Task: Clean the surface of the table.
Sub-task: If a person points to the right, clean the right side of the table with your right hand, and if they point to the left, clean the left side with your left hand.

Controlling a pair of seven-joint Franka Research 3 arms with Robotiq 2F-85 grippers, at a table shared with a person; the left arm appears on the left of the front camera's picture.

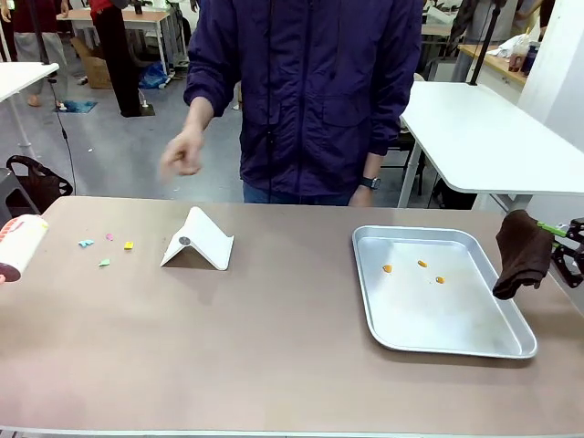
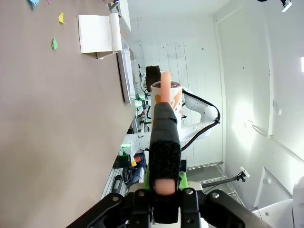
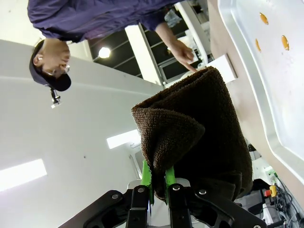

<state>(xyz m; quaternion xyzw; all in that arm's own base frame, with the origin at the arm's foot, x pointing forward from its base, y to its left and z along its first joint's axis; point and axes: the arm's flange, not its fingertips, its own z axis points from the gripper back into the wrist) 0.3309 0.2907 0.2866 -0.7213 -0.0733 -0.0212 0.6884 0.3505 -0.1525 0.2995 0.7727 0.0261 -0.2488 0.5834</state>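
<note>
**Desk:** Entry one, the surface?

**Operator:** Surface: a brown-beige matte top that runs across my front view from 9 to 3 o'clock. I judge it rigid, heavy and fixed. There is nothing to take hold of, so I work it by pressing flat and wiping. The matte finish should drag on fabric a little.

**Desk:** What's on it?

**Operator:** Coloured paper scraps at 9 o'clock, probably featherlight. A white folded stand at 10 o'clock. A metal tray at 3 o'clock, with orange bits inside it.

**Desk:** Hands?

**Operator:** Left hand: clamped on the black foam handle of a lint roller, with the roll at the 9 o'clock edge. Right hand: pinched on a brown cloth, soft and limp, hanging just beside the tray's 3 o'clock rim. I can't tell whether it touches the surface.
</note>
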